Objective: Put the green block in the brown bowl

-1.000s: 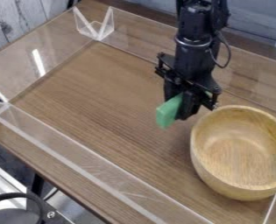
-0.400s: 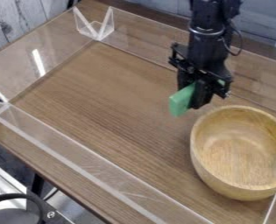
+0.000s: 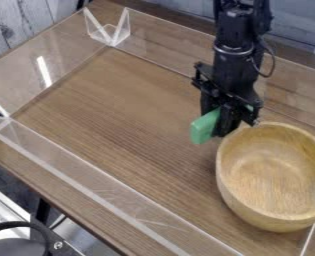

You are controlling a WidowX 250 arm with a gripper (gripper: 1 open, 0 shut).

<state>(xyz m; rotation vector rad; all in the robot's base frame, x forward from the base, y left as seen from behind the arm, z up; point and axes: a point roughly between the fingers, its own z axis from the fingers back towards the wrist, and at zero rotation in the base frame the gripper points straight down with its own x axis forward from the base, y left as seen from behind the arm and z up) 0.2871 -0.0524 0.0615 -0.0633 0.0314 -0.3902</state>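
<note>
The green block (image 3: 205, 126) hangs above the wooden table, tilted, with my gripper (image 3: 221, 118) shut on its upper end. The black arm comes down from the top of the view and the gripper points straight down. The brown bowl (image 3: 275, 212), large, round and light wood, sits on the table at the lower right with nothing in it. The block hangs just left of the bowl's far-left rim, outside the bowl.
A low clear plastic wall (image 3: 60, 170) borders the table along its left and front sides. A small clear plastic stand (image 3: 108, 27) sits at the far left corner. The brown wood tabletop (image 3: 106, 110) stretches left of the arm.
The gripper with the green block has shifted right toward the bowl's rim since the earliest frame, then dropped slightly. The grip on the block is unchanged.
</note>
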